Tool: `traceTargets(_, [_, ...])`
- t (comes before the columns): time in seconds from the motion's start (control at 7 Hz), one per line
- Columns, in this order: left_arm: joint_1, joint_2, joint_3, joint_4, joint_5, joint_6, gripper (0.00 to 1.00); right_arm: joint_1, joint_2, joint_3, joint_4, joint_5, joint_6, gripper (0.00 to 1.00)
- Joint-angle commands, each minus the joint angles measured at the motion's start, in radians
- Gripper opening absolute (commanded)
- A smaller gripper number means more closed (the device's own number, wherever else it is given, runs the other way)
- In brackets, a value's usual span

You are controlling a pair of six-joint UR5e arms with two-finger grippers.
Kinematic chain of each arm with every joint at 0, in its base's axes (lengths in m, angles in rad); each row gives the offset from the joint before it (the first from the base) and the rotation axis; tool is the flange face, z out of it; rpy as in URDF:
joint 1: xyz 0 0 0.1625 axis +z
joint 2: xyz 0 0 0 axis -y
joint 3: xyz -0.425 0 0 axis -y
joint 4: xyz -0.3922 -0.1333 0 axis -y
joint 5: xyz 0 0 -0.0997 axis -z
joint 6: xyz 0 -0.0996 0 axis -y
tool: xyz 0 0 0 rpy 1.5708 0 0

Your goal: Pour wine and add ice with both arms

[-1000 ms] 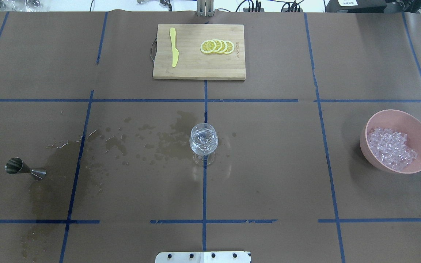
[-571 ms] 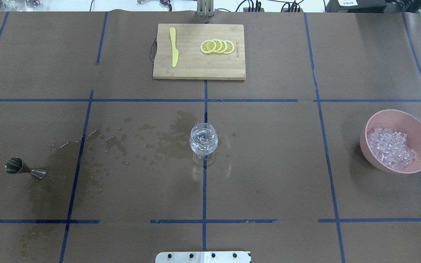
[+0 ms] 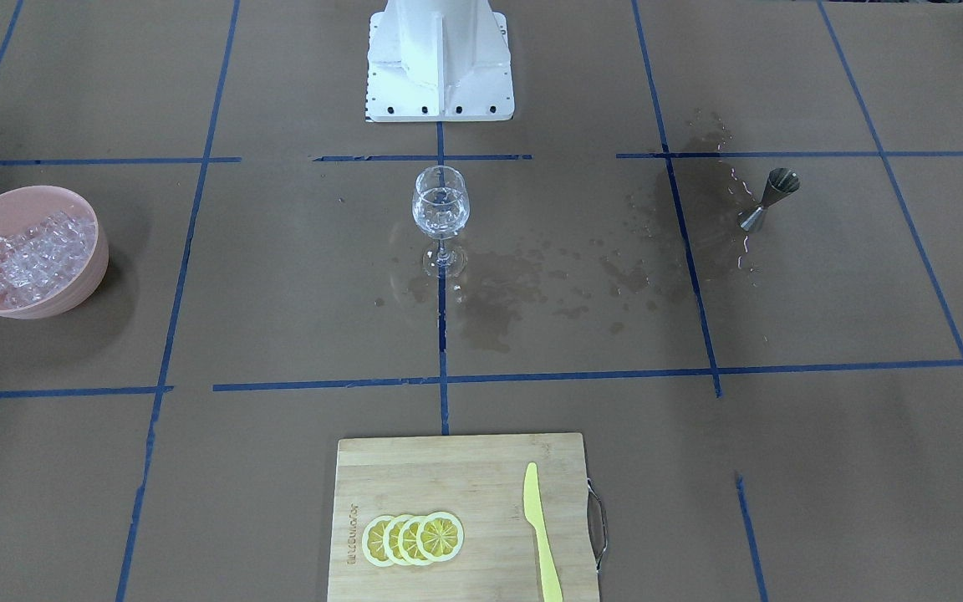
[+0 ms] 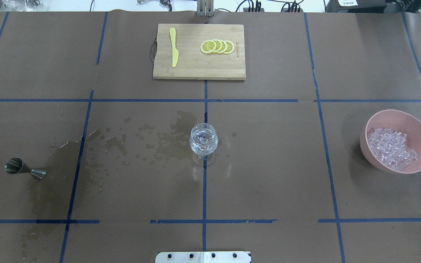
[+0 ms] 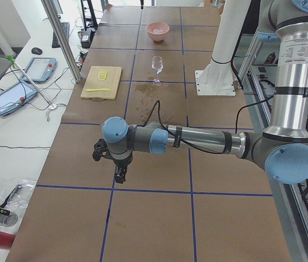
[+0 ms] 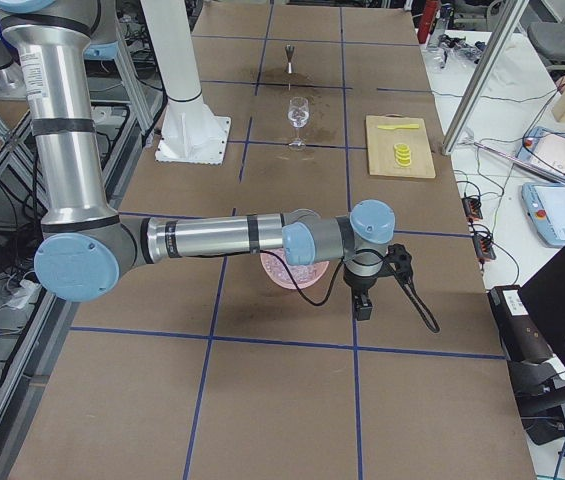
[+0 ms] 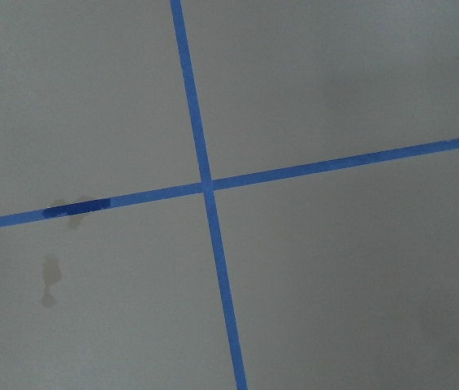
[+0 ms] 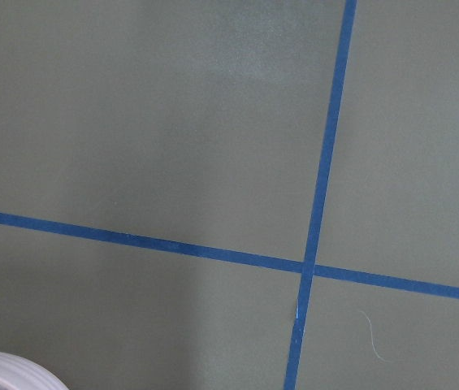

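Observation:
A stemmed wine glass (image 4: 203, 140) stands at the table's middle and holds the clear wine with what look like ice cubes; it also shows in the front view (image 3: 440, 205). A pink bowl (image 4: 365, 144) at the right holds a heap of ice (image 4: 391, 148). A steel jigger (image 4: 24, 169) stands at the left in a wet patch. My left gripper (image 5: 120, 177) hangs over bare table, far from the glass, seen only in the exterior left view. My right gripper (image 6: 362, 306) hangs just beyond the bowl (image 6: 287, 272), seen only in the exterior right view. I cannot tell whether either is open or shut.
A wooden cutting board (image 4: 198, 69) at the far middle carries lemon slices (image 4: 217, 46) and a yellow knife (image 4: 174, 46). Wet stains (image 4: 159, 140) spread between jigger and glass. The white pedestal (image 3: 440, 58) stands at the robot's side. The bowl's rim (image 8: 10, 370) shows in the right wrist view.

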Motion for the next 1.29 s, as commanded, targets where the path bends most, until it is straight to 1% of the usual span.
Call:
traceTargets(0.0, [-0.002,-0.001,0.006,0.001,0.002,0.005,1.00,0.006,-0.005,-0.002,-0.003,0.004,-0.021,1.00])
traceTargets(0.43, [0.000,-0.002,0.031,-0.004,-0.001,0.008,1.00,0.015,0.006,0.012,-0.073,0.016,-0.074,1.00])
traceTargets(1.14, [-0.002,0.007,0.028,-0.001,0.000,0.008,1.00,0.015,-0.002,0.007,-0.062,0.010,-0.064,1.00])
